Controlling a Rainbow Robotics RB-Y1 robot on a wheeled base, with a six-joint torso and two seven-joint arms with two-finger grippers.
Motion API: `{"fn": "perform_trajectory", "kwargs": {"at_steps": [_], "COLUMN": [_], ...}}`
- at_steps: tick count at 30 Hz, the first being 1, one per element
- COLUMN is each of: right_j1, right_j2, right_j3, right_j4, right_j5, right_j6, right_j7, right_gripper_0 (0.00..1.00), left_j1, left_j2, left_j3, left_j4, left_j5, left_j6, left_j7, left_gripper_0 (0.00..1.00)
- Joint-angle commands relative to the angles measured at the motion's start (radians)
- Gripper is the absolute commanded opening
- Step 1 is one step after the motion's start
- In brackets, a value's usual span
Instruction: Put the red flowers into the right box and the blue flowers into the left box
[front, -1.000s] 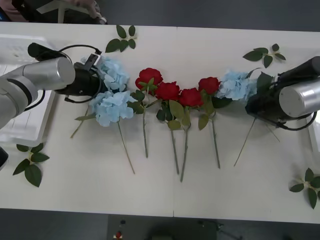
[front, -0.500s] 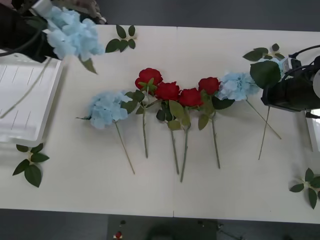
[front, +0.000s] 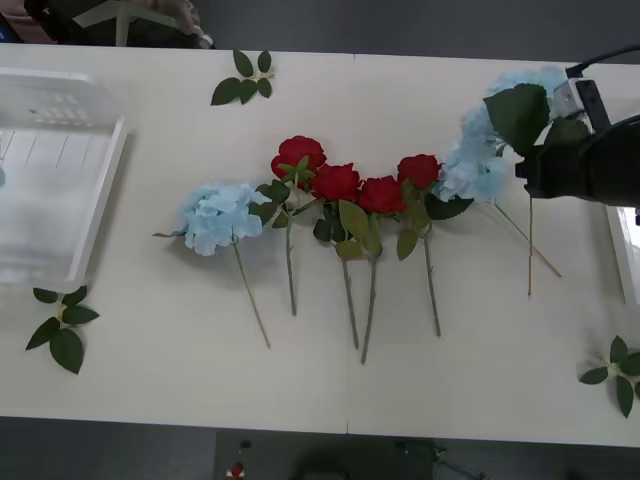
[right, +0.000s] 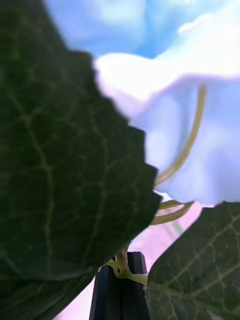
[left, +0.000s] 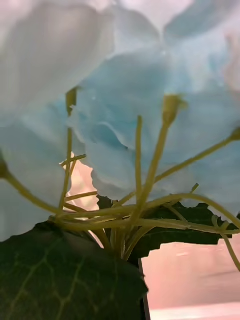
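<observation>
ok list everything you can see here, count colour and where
red flowers: four, deep red, row at table centre
blue flowers: pale blue; one left of the roses, one right of them, one lifted by the right gripper, one close up in the left wrist view
left box: one, white, table's left side
right box: one, white, edge at far right
leaf sprigs: four, green, loose near table edges
table: one, cream
right gripper: black, far right, holding a blue flower
</observation>
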Motion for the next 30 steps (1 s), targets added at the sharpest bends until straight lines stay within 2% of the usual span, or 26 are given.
{"fn": "perform_trajectory", "kwargs": {"at_steps": [1,2,3,4,5,6,14,20,24,28,30], "right_j1": [0.009,0.009,0.007,0.006,0.002,-0.002,-0.067,-0.129,-0.183,-0.215,-0.235], "right_j2": [0.047,0.052,0.064,0.071,0.084,0.094,0.156,0.151,0.170,0.202,0.222], "right_j3": [-0.037,-0.037,-0.037,-0.037,-0.036,-0.036,0.066,0.224,0.325,0.356,0.356], "right_j4": [-0.042,-0.044,-0.044,-0.044,-0.044,-0.044,-0.044,-0.042,-0.041,-0.027,-0.008], "right_j5": [-0.181,-0.204,-0.262,-0.292,-0.319,-0.344,-0.505,-0.620,-0.606,-0.580,-0.580], "right_j6": [-0.006,-0.005,-0.005,-0.006,-0.006,-0.005,-0.043,-0.256,-0.380,-0.436,-0.436], "right_j7": [0.211,0.236,0.284,0.308,0.333,0.359,0.460,0.372,0.305,0.234,0.227], "right_gripper_0": [0.00,0.00,0.00,0.00,0.00,0.00,0.00,0.00,0.00,0.00,0.00], "left_j1": [-0.014,-0.014,-0.014,-0.014,-0.014,-0.014,-0.016,-0.016,0.020,0.115,0.151], "left_j2": [-0.059,-0.062,-0.065,-0.065,-0.065,-0.065,-0.025,-0.019,-0.123,-0.271,-0.350], "left_j3": [-0.010,-0.010,-0.010,-0.010,-0.010,-0.010,0.033,0.220,0.309,0.419,0.468], "left_j4": [0.077,0.084,0.088,0.086,0.084,0.080,-0.001,-0.077,-0.084,-0.109,-0.129], "left_j5": [-0.021,-0.025,-0.036,-0.039,-0.038,-0.035,0.148,0.614,0.795,0.792,0.731], "left_j6": [-0.030,-0.033,-0.038,-0.038,-0.038,-0.036,0.004,0.208,0.241,0.211,0.186], "left_j7": [-0.031,-0.031,-0.031,-0.031,-0.032,-0.034,-0.080,-0.196,-0.233,-0.256,-0.310], "left_gripper_0": [0.02,0.02,0.46,0.72,0.91,1.00,1.00,1.00,1.00,1.00,1.00]}}
